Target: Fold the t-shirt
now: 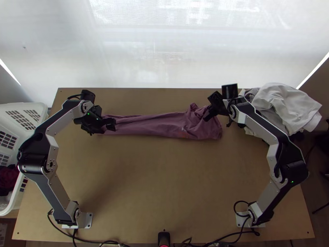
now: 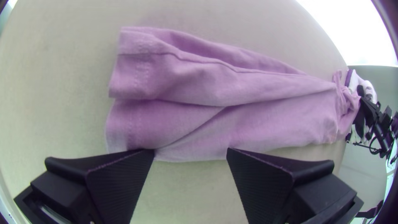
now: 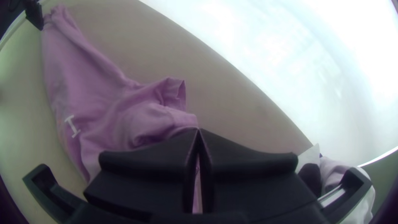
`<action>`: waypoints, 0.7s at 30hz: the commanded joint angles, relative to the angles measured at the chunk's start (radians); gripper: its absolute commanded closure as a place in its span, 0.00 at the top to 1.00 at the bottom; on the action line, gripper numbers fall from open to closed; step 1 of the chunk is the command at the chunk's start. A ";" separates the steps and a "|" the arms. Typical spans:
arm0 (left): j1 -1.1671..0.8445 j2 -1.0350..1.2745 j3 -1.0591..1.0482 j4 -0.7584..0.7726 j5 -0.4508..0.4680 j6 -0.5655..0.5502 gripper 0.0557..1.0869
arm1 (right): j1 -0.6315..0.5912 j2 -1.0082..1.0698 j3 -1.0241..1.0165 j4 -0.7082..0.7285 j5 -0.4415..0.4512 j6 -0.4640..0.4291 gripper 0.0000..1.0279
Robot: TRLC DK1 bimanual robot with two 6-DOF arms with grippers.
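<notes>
The t-shirt (image 1: 156, 124) lies as a long left-to-right strip across the far half of the counter (image 1: 164, 177). Likely the next grasp turns on its flatter left end, nearer the left gripper (image 2: 190, 151), whose empty jaws stand wide. The right gripper (image 3: 199, 129) is at the bunched right end, jaws together; whether they pinch cloth is unclear.

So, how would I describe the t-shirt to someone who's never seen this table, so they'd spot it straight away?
Find the wooden table and look along its far side. The t-shirt lies there as a long, narrow mauve strip, crumpled at its right end. What sets it apart: the cloth heap at the far right corner is bulky and mostly whitish.
</notes>
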 commanded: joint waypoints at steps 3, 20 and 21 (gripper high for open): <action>0.005 -0.002 -0.003 -0.003 -0.001 0.000 0.85 | -0.010 0.147 0.169 -0.020 0.029 -0.008 0.03; 0.061 -0.026 0.166 -0.044 -0.003 -0.048 0.94 | -0.062 0.146 0.081 -0.023 0.031 0.072 0.95; 0.061 -0.028 0.174 -0.044 -0.003 -0.050 0.94 | -0.056 0.130 0.080 -0.023 0.031 0.080 0.96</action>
